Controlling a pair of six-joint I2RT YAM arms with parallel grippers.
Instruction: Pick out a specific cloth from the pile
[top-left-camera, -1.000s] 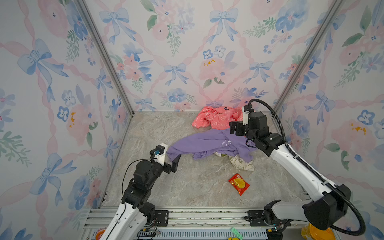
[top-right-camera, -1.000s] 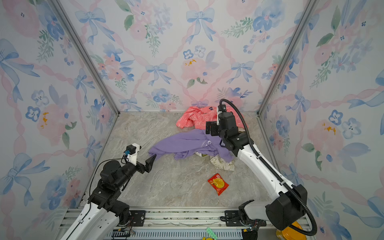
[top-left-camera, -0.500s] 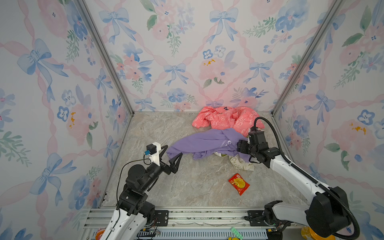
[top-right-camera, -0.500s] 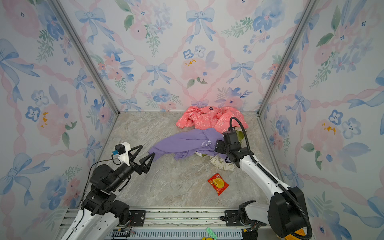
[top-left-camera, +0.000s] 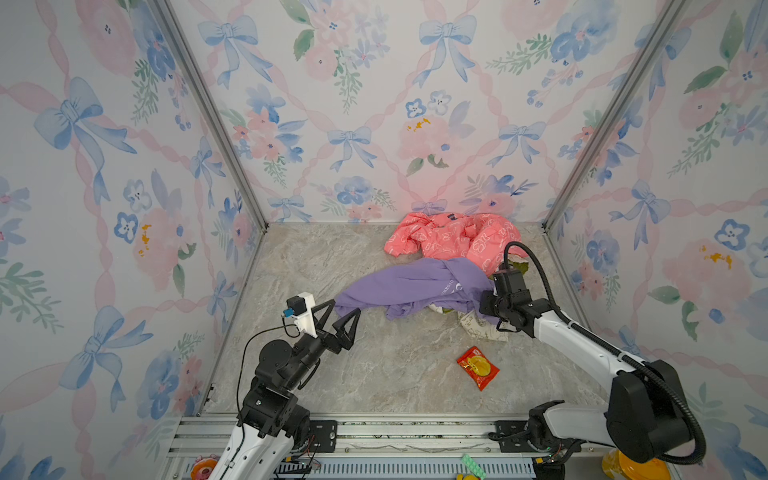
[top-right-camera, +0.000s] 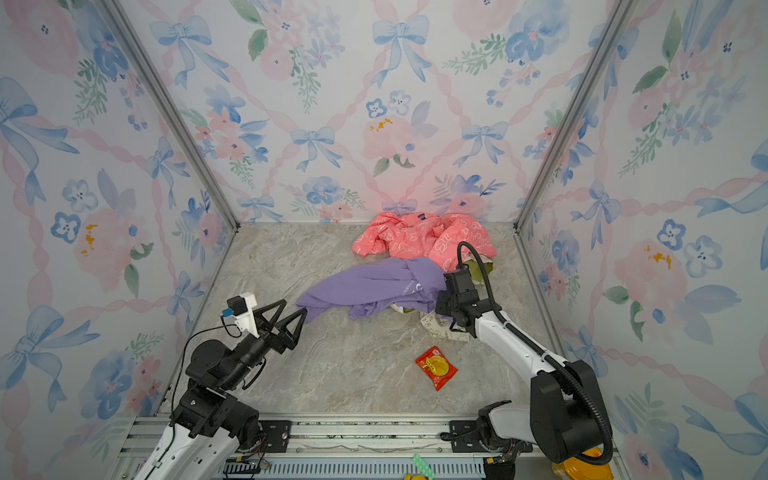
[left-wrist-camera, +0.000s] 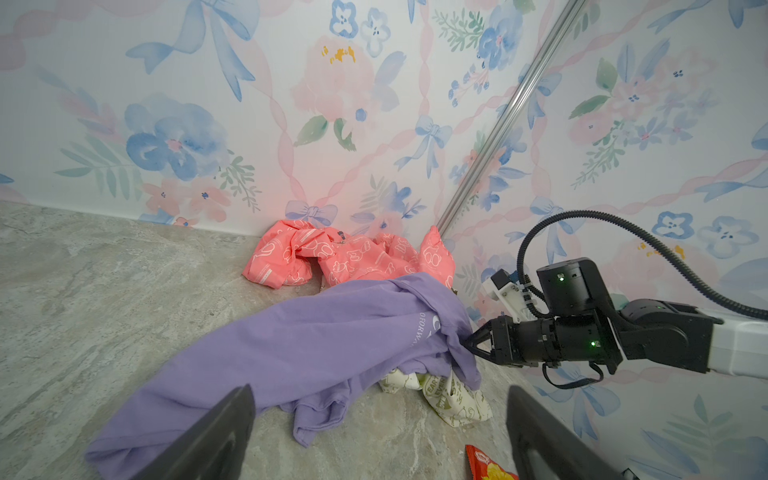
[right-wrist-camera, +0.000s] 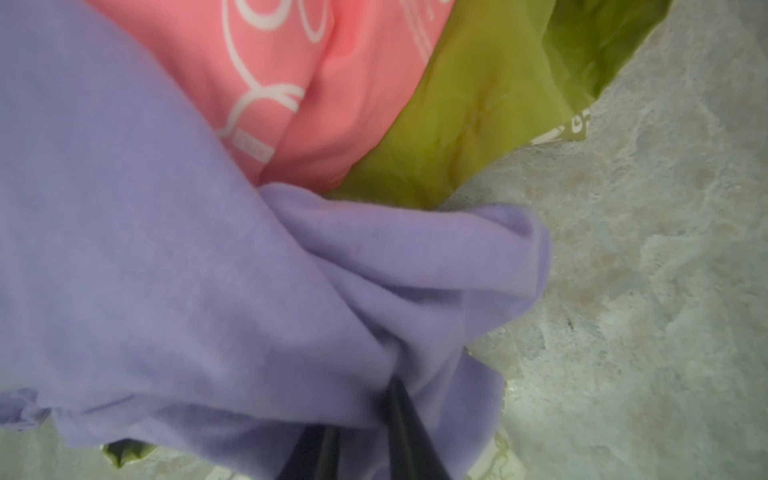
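On the marbled grey desk (top-left-camera: 374, 382), walled in floral paper (top-left-camera: 353, 124), the cloth (top-left-camera: 399, 286) sprawls at the front of the pile (top-left-camera: 449, 241). The right fingers (left-wrist-camera: 473, 343) pinch one end of it, and the left fingers (top-left-camera: 355, 314) gape empty beside the other.

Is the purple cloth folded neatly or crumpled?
Crumpled: the purple cloth sprawls in loose, bunched folds across the floor.

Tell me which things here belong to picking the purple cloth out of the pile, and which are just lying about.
Belongs to the job: lavender cloth; the pile: coral-pink cloth, cream-and-green cloth; right gripper, pinching the lavender cloth; left gripper, open.
Lying about: red snack packet.
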